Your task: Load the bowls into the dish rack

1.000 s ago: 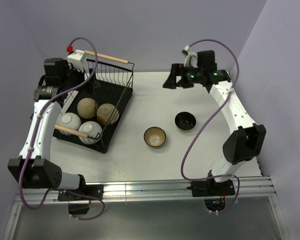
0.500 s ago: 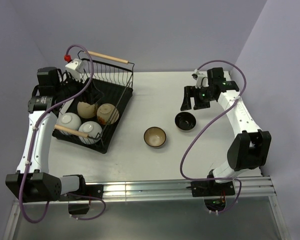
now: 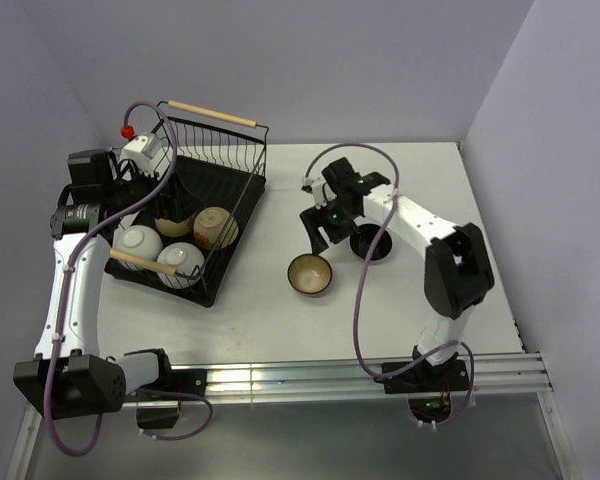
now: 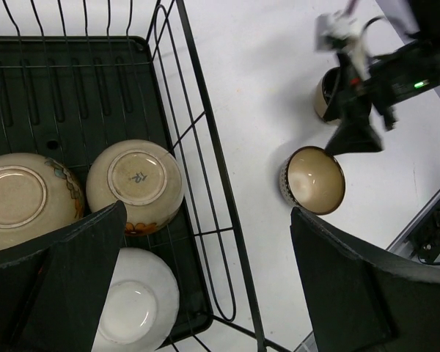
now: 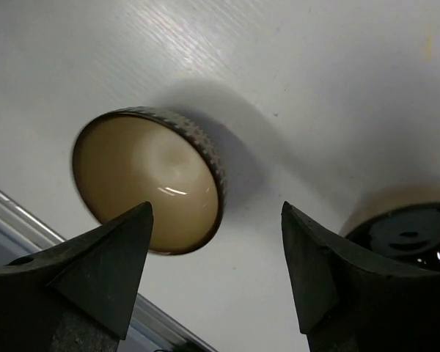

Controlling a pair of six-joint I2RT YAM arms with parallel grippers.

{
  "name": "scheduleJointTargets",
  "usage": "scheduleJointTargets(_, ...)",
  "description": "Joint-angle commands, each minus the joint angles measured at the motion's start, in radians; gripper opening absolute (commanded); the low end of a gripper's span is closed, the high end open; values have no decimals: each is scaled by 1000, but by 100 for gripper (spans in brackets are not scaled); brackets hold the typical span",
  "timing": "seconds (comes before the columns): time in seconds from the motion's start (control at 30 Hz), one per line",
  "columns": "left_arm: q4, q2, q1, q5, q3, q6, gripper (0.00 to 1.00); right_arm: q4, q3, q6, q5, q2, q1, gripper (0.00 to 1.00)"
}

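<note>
The dish rack (image 3: 248, 185) stands at the left and holds two white bowls (image 3: 140, 240) (image 3: 180, 258) and two cream bowls (image 3: 217, 227); one cream bowl is partly hidden by my left arm. The brown bowl (image 3: 309, 274) and the black bowl (image 3: 372, 245) sit upright on the table. My right gripper (image 3: 320, 226) is open and empty, above the gap between them; its view shows the brown bowl (image 5: 150, 183) left and the black bowl (image 5: 411, 235) right of the gripper (image 5: 216, 220). My left gripper (image 4: 207, 220) is open and empty, high over the rack.
The rack's wooden handles (image 3: 212, 113) (image 3: 138, 262) stick up at its far and near ends. The right arm's purple cable (image 3: 365, 290) loops over the table right of the brown bowl. The side walls stand close on both sides.
My right arm has swung from the far right of the table leftward and down to the two loose bowls. My left arm has drawn back a little.
</note>
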Motion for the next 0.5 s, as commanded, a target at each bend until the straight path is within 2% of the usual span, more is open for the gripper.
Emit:
scheduleJointTargets(0.0,13,-42,2,22,2,-10,99,12,59,-44,75,59,17,77)
scheduleJointTargets(0.23,0,-16,2,24,-1,13,99,36,45,-78,98,145,48,72)
scheduleJointTargets(0.47,56,-15,2,4,-40,-17,97,91,-16,-78,47,159,60,57)
